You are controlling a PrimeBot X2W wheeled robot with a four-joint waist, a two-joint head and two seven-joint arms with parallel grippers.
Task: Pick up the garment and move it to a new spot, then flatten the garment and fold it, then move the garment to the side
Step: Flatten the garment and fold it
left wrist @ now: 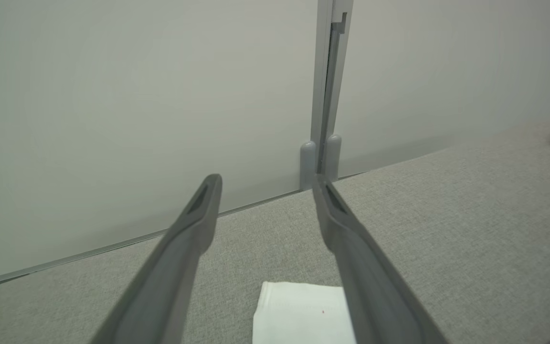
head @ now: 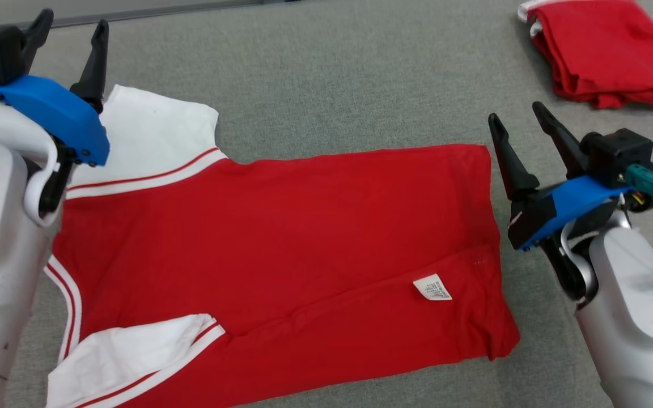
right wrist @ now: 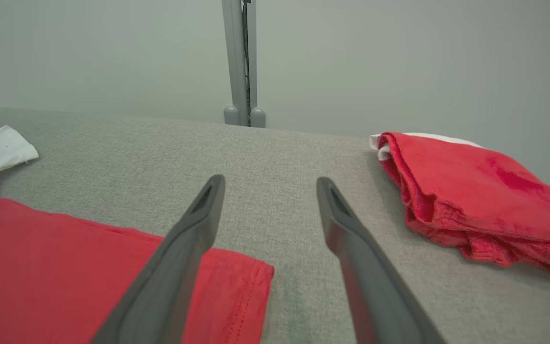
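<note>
My left tool (head: 73,21) is released, its two dark fingers spread wide with nothing between them. My right tool (head: 515,111) is released too, fingers parted and empty.

A red T-shirt (head: 281,226) lies spread flat on the grey cloth-covered tabletop (head: 332,73) between my two tools. Its neck end is toward my left tool and its hem toward my right tool. One white sleeve (head: 151,136), edged with red stripes, lies just beside and below my left tool's fingers. In the left wrist view the left tool (left wrist: 266,178) points over the end of that sleeve (left wrist: 299,310), which shows between the bases of the fingers. A small white label (head: 432,287) sits on the red cloth near the hem, a little to the left of my right tool.

In the right wrist view the right tool (right wrist: 270,179) points across bare tabletop. The hem corner of the T-shirt (right wrist: 41,258) lies under its left finger; whether they touch I cannot tell.

Beyond my right tool and to its right lies a folded red garment (head: 610,51), well apart from the T-shirt. Straight ahead of both tools, a grey post (right wrist: 241,57) stands against a pale wall (right wrist: 399,62).
</note>
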